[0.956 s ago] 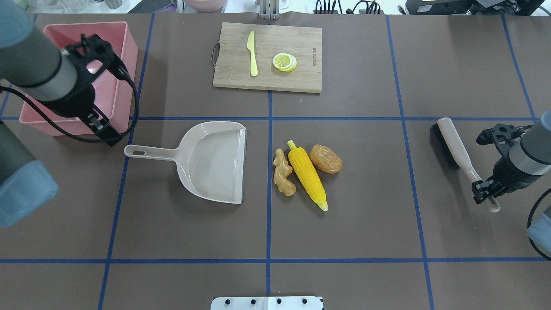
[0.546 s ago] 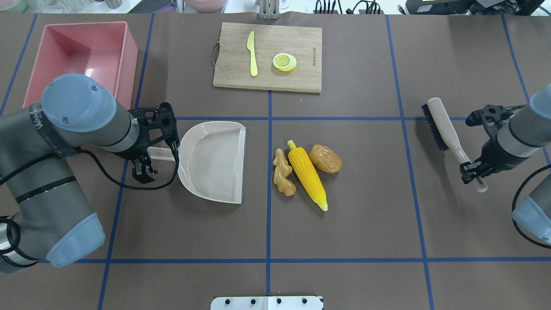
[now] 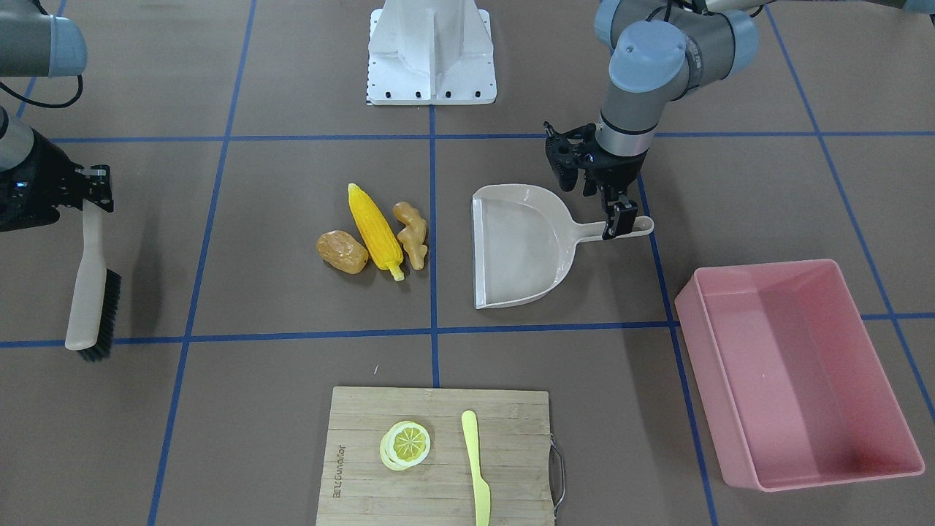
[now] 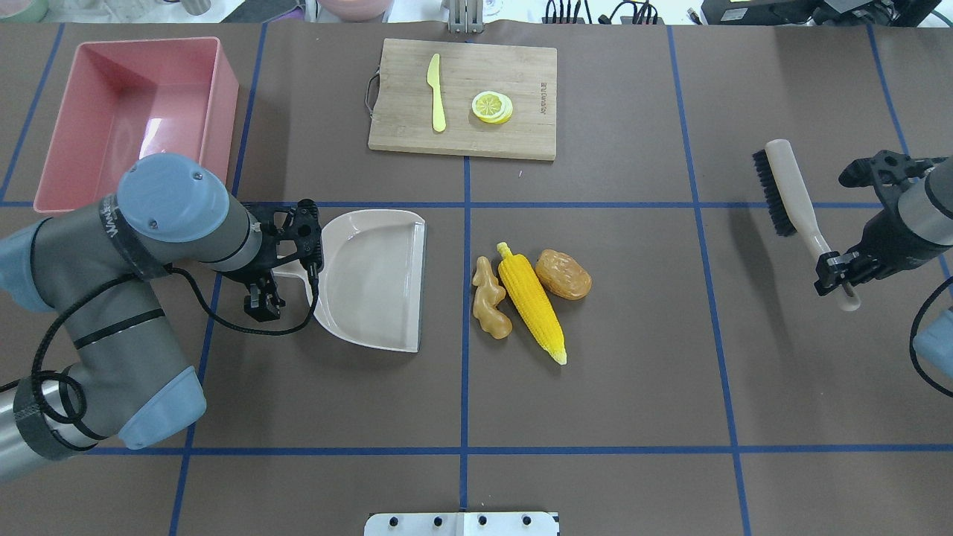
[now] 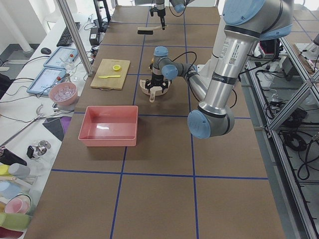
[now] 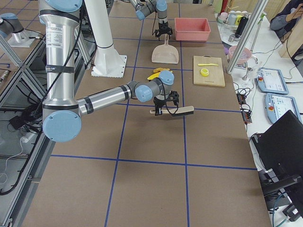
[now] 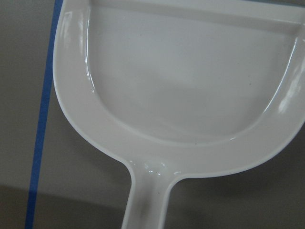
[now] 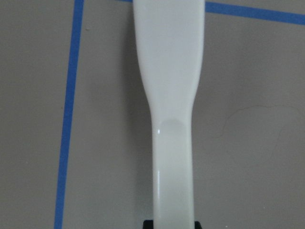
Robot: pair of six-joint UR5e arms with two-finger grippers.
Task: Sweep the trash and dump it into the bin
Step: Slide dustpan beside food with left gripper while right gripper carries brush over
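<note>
On the board [image 4: 402, 123], the stamp [image 4: 544, 97] is unreadable; right claw [image 4: 835, 277] grips the brush [image 4: 789, 190], left claw [image 4: 260, 300] is open.

Our table [image 4: 595, 387], left to right
The bin [image 4: 223, 89] stands far left at the back; right of it and nearer us lies the dustpan [image 4: 372, 275], open edge rightward. Just right of that edge we see ginger root [image 4: 491, 300], corn cob [image 4: 531, 301] and potato [image 4: 563, 275] side by side. Behind them a cutting board [image 4: 521, 112] bears a knife [image 4: 435, 93] left of lemon slices [image 4: 491, 107]. The brush [image 4: 789, 193] is far right.
</note>
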